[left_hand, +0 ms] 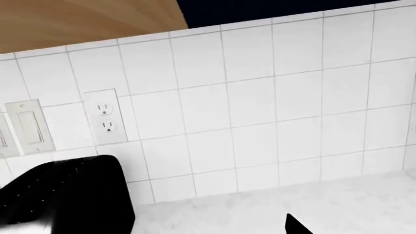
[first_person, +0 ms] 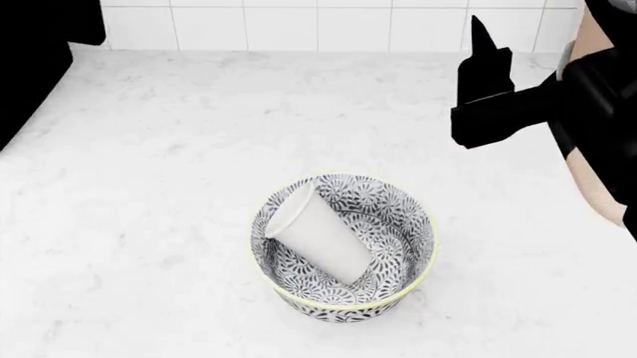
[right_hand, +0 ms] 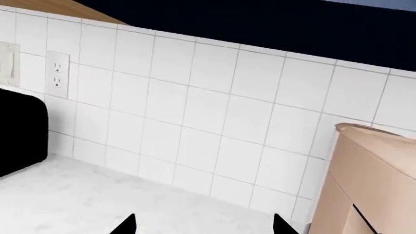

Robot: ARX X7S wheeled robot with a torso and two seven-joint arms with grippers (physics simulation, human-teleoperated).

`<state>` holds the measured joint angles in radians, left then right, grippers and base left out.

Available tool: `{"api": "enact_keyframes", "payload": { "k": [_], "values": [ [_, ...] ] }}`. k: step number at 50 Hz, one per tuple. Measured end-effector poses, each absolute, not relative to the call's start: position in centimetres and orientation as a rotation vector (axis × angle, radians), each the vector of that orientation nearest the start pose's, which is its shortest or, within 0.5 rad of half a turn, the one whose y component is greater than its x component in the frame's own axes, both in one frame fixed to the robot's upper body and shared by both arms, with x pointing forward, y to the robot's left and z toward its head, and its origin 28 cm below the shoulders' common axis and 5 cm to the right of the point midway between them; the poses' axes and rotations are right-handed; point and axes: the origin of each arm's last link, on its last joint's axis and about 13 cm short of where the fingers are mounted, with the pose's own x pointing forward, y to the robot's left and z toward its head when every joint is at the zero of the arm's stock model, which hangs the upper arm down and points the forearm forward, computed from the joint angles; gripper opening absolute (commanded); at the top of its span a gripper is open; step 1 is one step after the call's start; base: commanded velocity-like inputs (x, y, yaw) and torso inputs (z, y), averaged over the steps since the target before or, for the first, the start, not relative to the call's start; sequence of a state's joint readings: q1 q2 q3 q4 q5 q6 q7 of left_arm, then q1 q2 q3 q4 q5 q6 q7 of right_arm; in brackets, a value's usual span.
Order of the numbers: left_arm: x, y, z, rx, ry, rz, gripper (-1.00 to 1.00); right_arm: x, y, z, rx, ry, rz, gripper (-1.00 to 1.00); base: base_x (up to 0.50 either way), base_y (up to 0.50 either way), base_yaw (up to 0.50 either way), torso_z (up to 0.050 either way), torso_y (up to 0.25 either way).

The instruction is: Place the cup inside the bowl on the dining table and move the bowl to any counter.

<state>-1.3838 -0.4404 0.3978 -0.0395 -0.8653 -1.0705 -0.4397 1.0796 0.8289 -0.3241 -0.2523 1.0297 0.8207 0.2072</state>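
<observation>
Head view alone shows white cup (first_person: 321,233) tilted inside floral bowl (first_person: 344,246) on marble counter (first_person: 179,149), right gripper (right_hand: 202,225) jaws spread, left gripper (left_hand: 295,225) state perhaps indeterminable, open countertop around.

One cup (first_person: 321,233), one bowl (first_person: 398,224), one tabletop (first_person: 149,186), one wall outlet (left_hand: 104,117) counted, one light switch (left_hand: 27,126), one end effector (right_hand: 202,225).

Matte smooth cup (first_person: 318,233), glossy patterned ceramic-looking bowl (first_person: 398,224), marble-look counter (first_person: 159,186), glazed wall tiles (left_hand: 260,97)
</observation>
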Motion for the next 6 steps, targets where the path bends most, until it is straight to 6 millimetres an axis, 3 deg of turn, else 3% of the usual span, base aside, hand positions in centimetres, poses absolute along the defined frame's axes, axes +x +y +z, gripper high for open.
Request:
{"api": "enact_keyframes", "payload": {
  "k": [6],
  "values": [
    [33.6, 23.3, 35.7, 0.131, -0.081, -0.043, 1.0, 28.0, -19.4, 30.6, -0.184, -0.202, 0.216, 1.0, 0.0, 0.0, 0.0, 0.0, 0.0]
  ]
}}
